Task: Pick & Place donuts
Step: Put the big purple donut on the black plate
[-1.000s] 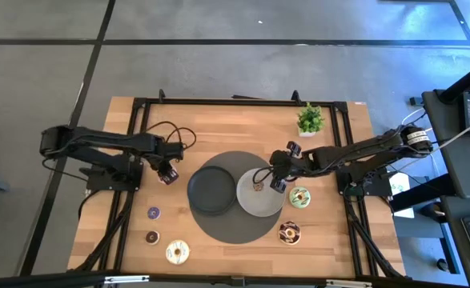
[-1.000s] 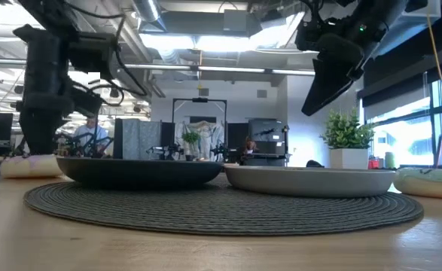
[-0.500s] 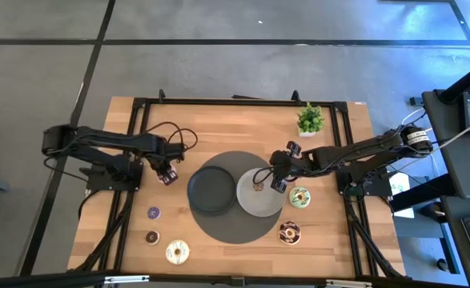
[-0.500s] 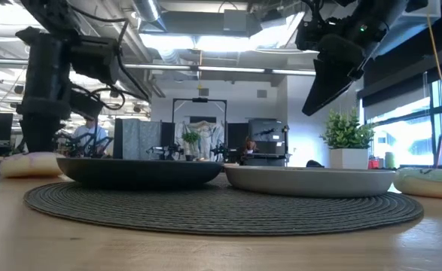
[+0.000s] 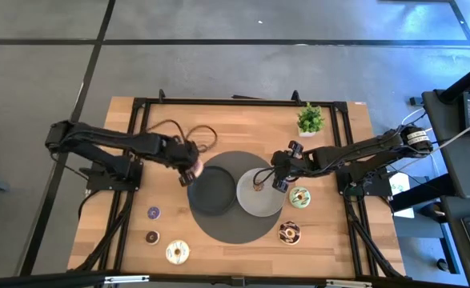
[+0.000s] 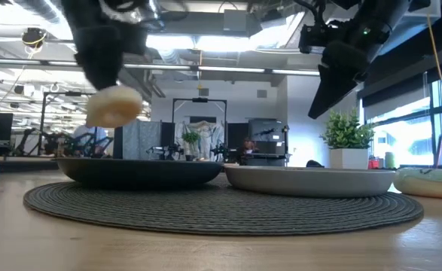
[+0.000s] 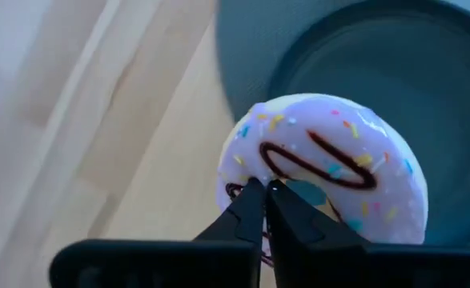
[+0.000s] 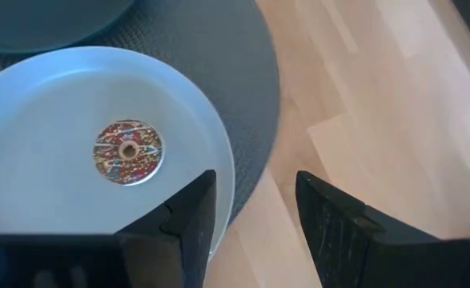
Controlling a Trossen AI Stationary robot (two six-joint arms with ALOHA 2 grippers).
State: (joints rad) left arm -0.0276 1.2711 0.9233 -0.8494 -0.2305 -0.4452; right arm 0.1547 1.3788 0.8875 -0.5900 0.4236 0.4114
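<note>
Left gripper (image 7: 265, 190) is clamped on a pink donut (image 7: 331, 172), held in the air at the dark plate's (image 5: 210, 192) left rim. Right gripper (image 8: 251, 212) is held part open over the grey plate (image 8: 42, 144), where a small sprinkled donut (image 8: 128, 151) lies.

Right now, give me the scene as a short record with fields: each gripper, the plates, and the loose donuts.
left gripper: shut on pink donut, raised by the dark plate's edge
right gripper: open, above grey plate
grey plate: holds one small sprinkled donut
dark plate: no donut seen in it
loose donuts: five on the table
</note>
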